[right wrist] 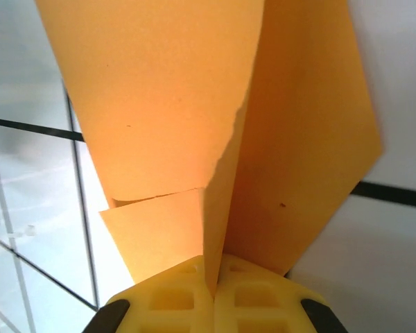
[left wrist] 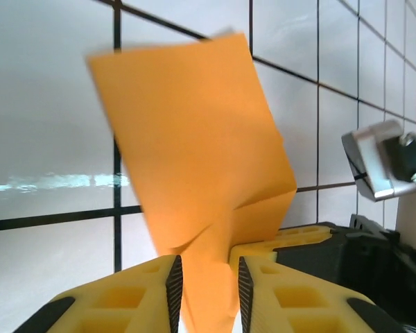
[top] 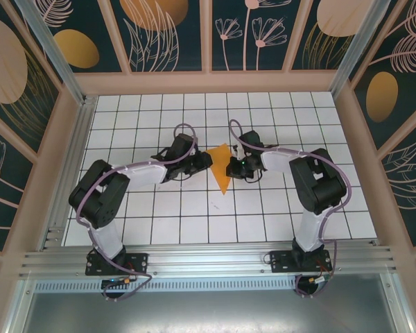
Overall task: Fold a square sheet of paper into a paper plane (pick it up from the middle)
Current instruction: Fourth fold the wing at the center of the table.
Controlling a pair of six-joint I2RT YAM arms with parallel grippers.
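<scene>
The square sheet of paper [top: 222,172] is orange and folded into a narrow pointed shape with layered creases. It hangs between the two grippers over the middle of the tiled table. My right gripper [right wrist: 213,277] is shut on a standing fold of the paper [right wrist: 166,97], its yellow fingers pressed together around it. My left gripper [left wrist: 206,277] is open: the paper [left wrist: 194,125] runs down between its ribbed pads with a gap on each side. Seen from above, the left gripper [top: 205,161] sits at the paper's left edge and the right gripper [top: 231,168] at its right edge.
The white gridded table [top: 166,215] is boxed in by wooden-framed patterned walls [top: 69,125]. An aluminium rail [top: 208,260] runs along the near edge by the arm bases. In the left wrist view the right arm's metal bracket [left wrist: 378,159] is close by on the right.
</scene>
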